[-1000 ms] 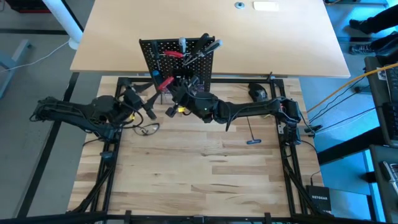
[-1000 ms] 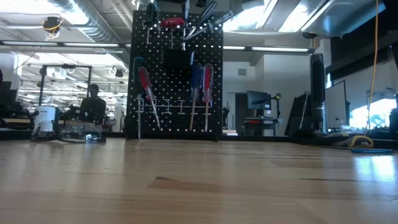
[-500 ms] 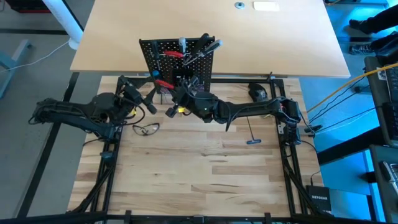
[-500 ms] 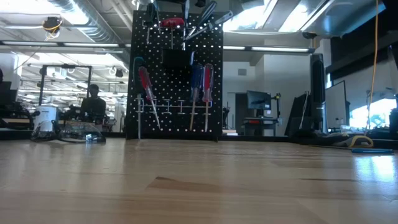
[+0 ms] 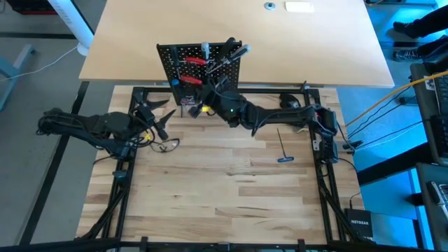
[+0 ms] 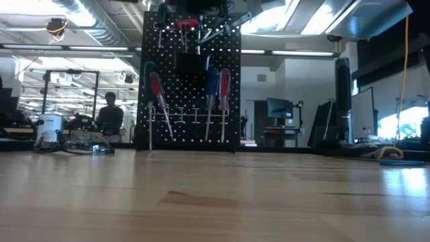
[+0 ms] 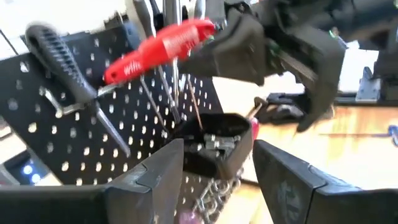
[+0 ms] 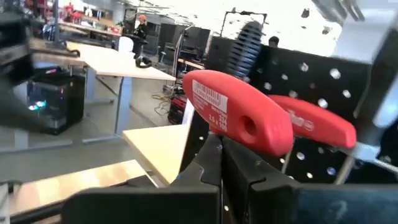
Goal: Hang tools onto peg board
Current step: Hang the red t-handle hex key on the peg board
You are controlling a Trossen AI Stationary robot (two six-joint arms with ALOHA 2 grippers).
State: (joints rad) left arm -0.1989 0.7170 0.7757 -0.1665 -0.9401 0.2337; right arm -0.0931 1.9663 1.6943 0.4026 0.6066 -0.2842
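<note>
The right gripper [image 5: 210, 94], its fingers shut on a red T-shaped tool handle, sits close against the front of the peg board [image 5: 199, 66] at the table's far edge. From its wrist, two red T-shaped tool handles [image 8: 239, 118] fill the foreground, one behind the other against the perforated black panel, with one black ribbed handle [image 8: 245, 40] rising behind them.

The left gripper [image 5: 155, 115] hangs to the left of the board, apart from it, its two fingers [image 7: 152, 171] spread with nothing between them. Its wrist camera looks at the board's upper part: one red handle [image 7: 161, 46], one black ribbed handle [image 7: 59, 56] and several thin silver shafts dropping into one small black bin [image 7: 214, 146] mounted on the panel, with the right arm's dark body just beside.

From table height the board stands upright, carrying on its lower half three screwdrivers: one red-handled and tilted [image 6: 157, 91], one blue [image 6: 211, 84] and one red [image 6: 224, 87], hanging side by side.

Two things lie loose on the wooden table [image 5: 224, 189]: one blue-handled T-key [image 5: 283, 150] on the right, well apart from the board, and one pair of clear safety glasses [image 5: 166, 145] just beside the left gripper. One dark rounded lump [image 5: 290, 103] rests at the far right edge.

One person [image 6: 109, 114] sits in the room behind.
</note>
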